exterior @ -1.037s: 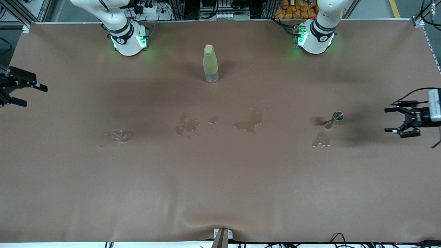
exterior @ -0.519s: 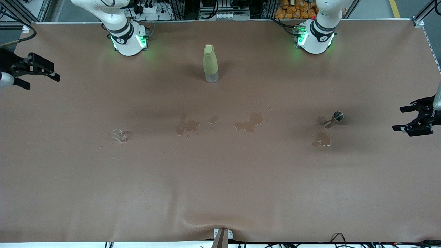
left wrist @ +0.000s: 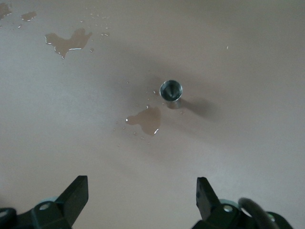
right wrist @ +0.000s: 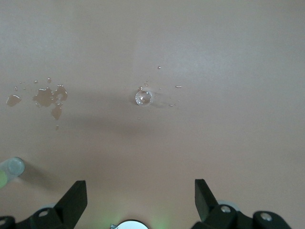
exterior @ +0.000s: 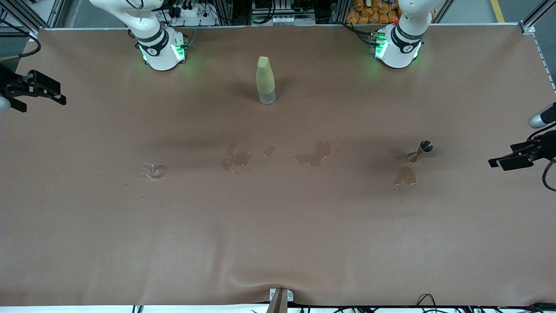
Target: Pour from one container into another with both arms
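Note:
The squat clear tumbler stands on the brown table toward the right arm's end, with droplets round it. Toward the left arm's end the small stemmed glass stands upright beside a puddle. My right gripper hangs open over the table's edge at its own end, well away from the tumbler. Over the edge at the left arm's end my left gripper is also open, apart from the stemmed glass. Neither gripper holds anything.
A tall yellow-green bottle stands between the two arm bases. Brown spills lie in the middle of the table between the two glasses.
Both grippers have stayed open. The right gripper rose toward its base's side at the table edge. The left gripper drew back toward its edge and turned. Both glasses stayed put.

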`<state>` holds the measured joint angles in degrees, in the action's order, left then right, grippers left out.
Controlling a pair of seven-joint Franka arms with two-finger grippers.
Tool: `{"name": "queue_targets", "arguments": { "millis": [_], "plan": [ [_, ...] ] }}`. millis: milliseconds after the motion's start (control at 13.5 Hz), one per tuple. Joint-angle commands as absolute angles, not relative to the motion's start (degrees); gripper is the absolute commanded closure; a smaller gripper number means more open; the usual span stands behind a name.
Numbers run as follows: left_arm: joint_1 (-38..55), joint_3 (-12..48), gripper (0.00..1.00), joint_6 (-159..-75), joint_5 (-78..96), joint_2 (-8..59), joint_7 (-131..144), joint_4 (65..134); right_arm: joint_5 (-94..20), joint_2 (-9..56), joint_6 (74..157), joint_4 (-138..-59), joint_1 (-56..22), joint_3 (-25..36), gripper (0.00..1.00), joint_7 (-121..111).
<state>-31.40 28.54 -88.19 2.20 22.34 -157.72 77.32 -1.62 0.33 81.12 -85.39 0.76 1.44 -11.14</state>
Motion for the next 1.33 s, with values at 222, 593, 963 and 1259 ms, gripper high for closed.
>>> {"name": "queue_targets", "arguments": {
  "millis": [222, 593, 963, 1259],
  "plan": [
    [-31.12, 35.22, 0.00, -93.68, -5.68, 19.87, -175.32, 76.90, -0.26, -0.52, 86.38, -89.19, -1.23, 2.46, 0.00, -7.91],
    [-31.11, 38.32, 0.00, -93.78, -8.09, 18.90, -175.25, 76.99, -0.44, -0.44, 85.97, -87.81, -0.09, 2.99, 0.00, -10.55],
    [-30.77, 39.64, 0.00, -93.95, -8.09, 16.17, -175.52, 76.90, -0.53, -0.18, 83.94, -86.66, 2.29, 0.44, 0.00, -9.67],
    [-30.85, 39.99, 0.00, -95.01, -8.09, 16.35, -175.52, 76.90, -0.44, -0.26, 83.06, -86.84, 1.49, 0.62, 0.00, -7.38]
  ]
}}
